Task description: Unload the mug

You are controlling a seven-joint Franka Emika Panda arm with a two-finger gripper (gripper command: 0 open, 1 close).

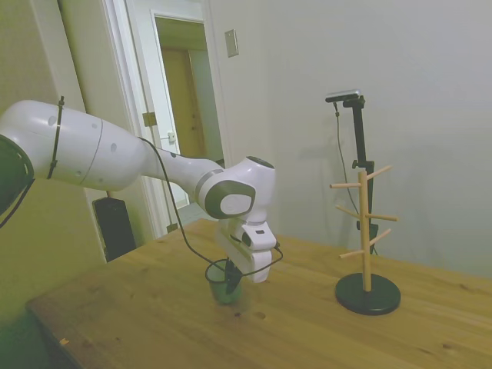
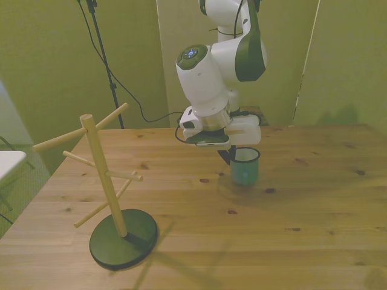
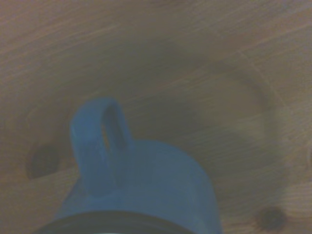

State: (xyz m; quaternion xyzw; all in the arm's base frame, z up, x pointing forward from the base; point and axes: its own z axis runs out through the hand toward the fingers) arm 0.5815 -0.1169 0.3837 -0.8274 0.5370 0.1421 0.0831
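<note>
Well apart from the wooden mug tree [image 2: 109,181], toward the front view's right, the mug [image 2: 245,166] was upright, at or just above the table [image 2: 314,199]. Directly above it, the gripper [image 2: 228,156] reached down over its rim; whether its fingers clamped the rim could not be told.

home room: doorway [image 1: 183,115], wooden table [image 1: 154,307]

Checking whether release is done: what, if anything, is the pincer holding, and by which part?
The pincer is at the rim of the mug, which is at or just above the table; whether it grips cannot be told.
</note>
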